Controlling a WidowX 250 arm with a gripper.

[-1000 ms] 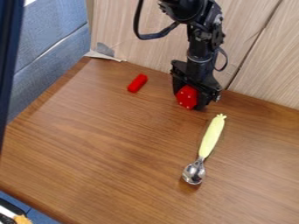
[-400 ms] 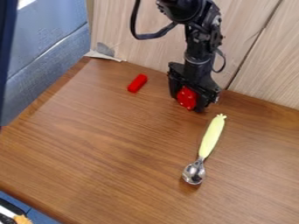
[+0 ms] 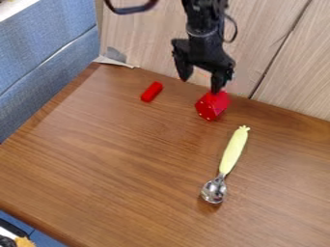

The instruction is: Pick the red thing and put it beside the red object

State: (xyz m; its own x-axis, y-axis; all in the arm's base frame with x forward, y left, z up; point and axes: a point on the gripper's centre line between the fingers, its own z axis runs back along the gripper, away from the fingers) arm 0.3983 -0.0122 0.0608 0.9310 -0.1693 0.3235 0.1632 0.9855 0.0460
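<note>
I hold the claw [image 3: 201,84] above the counter [image 3: 109,159], out beyond the handle end of the spoon [image 3: 232,150], its fingers spread wide with nothing between them. One fingertip hangs at the top of the red die [image 3: 211,106]; whether it touches, I cannot tell. The red die, which I take for the piece to be moved, sits on the counter just past the spoon's pale yellow handle. Farther past the spoon and off to its left in the view lies the red block [image 3: 151,91], the likely partner, well apart from the red die.

The step in hand, in my judgement, is the retreat after the release: though the two red pieces are not side by side, I have neither in my grip. The next move calls for raising the open claw further and drawing it clear of the red die, leaving the die where it is. Catching it on the way up could tip the red die or shove it toward the spoon.

I can read no brand, label or writing; the pale spots on the red die are dots, not lettering.
</note>
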